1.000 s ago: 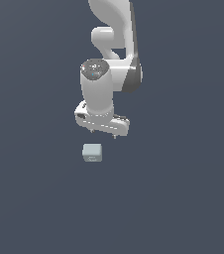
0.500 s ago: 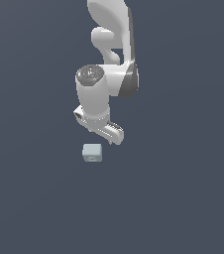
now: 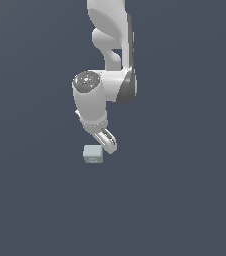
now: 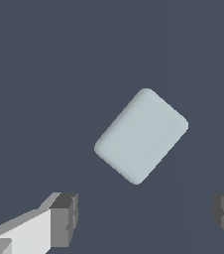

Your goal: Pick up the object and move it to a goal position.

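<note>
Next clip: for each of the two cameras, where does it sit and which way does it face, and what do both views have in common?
Exterior view: off the arm, facing the white arm from a little above; gripper and cube on the dark floor show.
Wrist view: on the wrist, looking down past both fingertips at the cube.
Shared: cube, gripper, floor.

Exterior view stands back; wrist view looks down close on the cube point(image 4: 140, 136).
</note>
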{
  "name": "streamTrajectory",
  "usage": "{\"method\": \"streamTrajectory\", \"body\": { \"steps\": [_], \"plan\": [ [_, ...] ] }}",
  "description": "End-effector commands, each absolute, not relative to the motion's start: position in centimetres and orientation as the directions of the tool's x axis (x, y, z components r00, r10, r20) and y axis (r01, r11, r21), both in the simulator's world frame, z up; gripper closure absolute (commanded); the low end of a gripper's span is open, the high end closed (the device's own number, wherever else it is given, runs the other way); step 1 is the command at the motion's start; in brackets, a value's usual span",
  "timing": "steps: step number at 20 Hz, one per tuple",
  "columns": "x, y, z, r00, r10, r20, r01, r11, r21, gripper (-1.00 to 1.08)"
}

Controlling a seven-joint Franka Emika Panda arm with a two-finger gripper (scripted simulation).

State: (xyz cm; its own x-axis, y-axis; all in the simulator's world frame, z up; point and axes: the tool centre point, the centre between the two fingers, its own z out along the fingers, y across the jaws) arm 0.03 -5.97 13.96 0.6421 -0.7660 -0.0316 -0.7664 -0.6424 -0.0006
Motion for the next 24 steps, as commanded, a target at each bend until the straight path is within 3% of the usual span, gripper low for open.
{"method": "streamTrajectory", "body": {
  "steps": [1, 24],
  "plan": [
    [0.2, -6.3, 13.6, 0.582, -0.813, -0.029, -0.813, -0.582, 0.001, -0.92],
    [1.4, -9.0, 11.3, 0.045, -0.999, -0.003, -0.999, -0.045, 0.001, -0.92]
  ]
}}
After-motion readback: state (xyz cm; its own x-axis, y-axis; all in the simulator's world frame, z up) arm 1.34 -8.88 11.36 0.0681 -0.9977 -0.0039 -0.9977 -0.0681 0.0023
